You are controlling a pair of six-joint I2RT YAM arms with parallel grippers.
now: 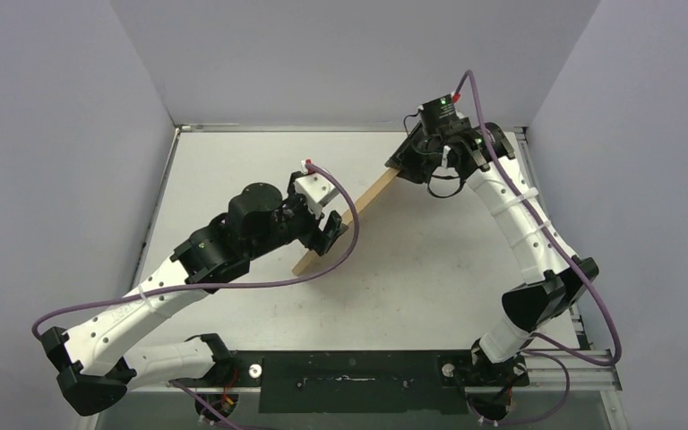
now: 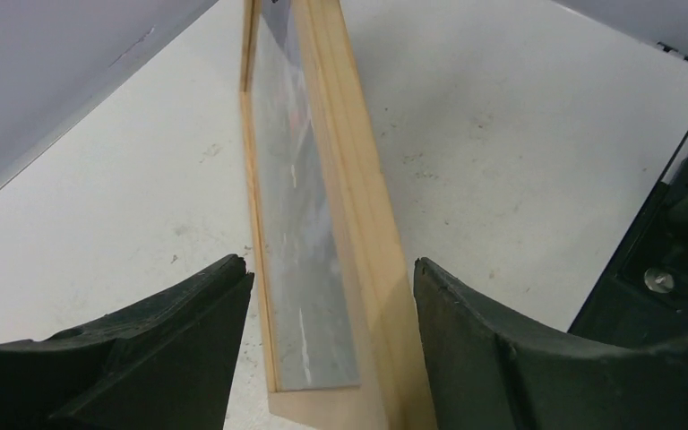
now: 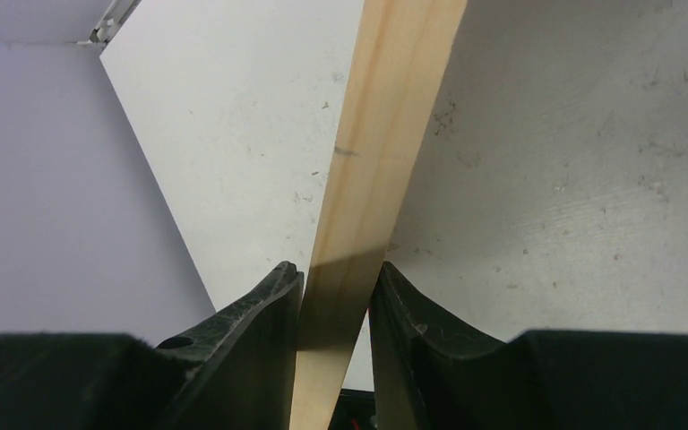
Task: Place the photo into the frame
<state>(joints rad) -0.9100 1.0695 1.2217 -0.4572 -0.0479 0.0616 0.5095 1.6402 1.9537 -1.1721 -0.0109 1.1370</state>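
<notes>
The frame [image 1: 358, 210], thin light wood, is held on its edge above the table, running diagonally from the far right to the near left. My right gripper [image 1: 400, 170] is shut on its far end; the right wrist view shows both fingers pressed on the wood [image 3: 376, 152]. My left gripper [image 1: 331, 235] is open around the near end. In the left wrist view the frame [image 2: 358, 206] stands between the fingers, closer to the right one. A glossy grey-blue surface [image 2: 300, 224] fills its opening; at this steep angle I cannot tell whether it is the photo.
The white table [image 1: 466, 260] is scuffed and closed in by grey walls at the left, back and right. A black rail [image 1: 349, 376] with the arm bases runs along the near edge. A black part of an arm [image 2: 672, 260] shows at the right of the left wrist view.
</notes>
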